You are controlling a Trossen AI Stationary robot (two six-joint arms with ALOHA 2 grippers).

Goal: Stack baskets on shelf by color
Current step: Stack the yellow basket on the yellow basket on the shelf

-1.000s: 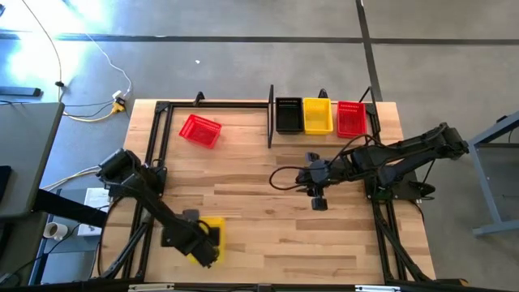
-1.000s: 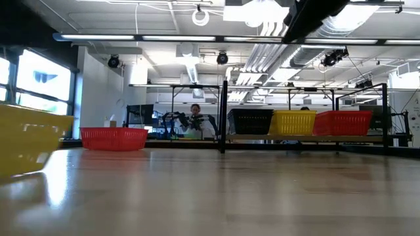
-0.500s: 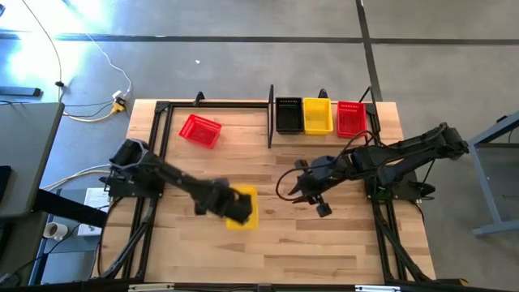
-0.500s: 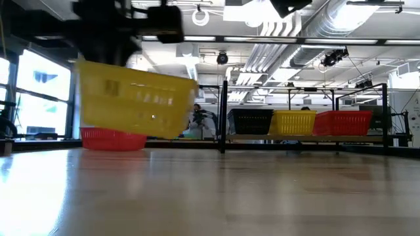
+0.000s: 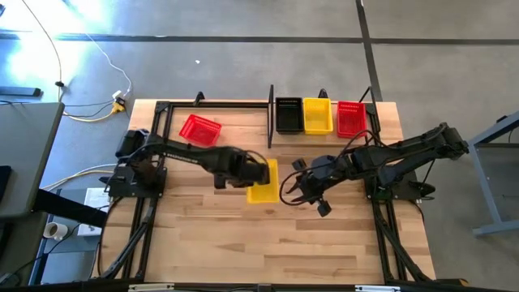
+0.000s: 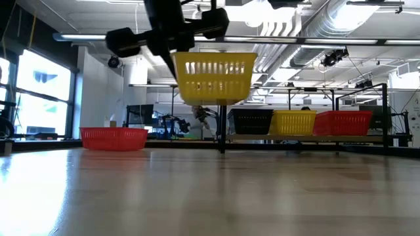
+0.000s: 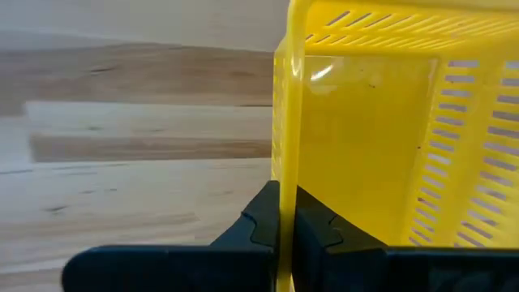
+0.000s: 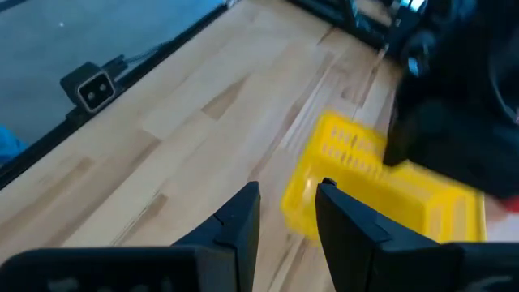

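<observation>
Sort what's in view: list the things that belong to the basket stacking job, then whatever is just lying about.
Job:
- carried yellow basket, clamped in the left gripper
- loose red basket
- shelf holding one black basket, one yellow basket, one red basket
- right gripper, open

Lying about:
- floor cables

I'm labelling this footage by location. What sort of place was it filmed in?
Probably a robotics lab or workshop. The low view shows an open ceiling with exposed ducts, more metal-framed workbenches in the background, and the high view shows a bare concrete floor with cables running to the wooden table.

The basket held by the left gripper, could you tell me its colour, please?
Yellow basket; it shows best in the low view.
</observation>
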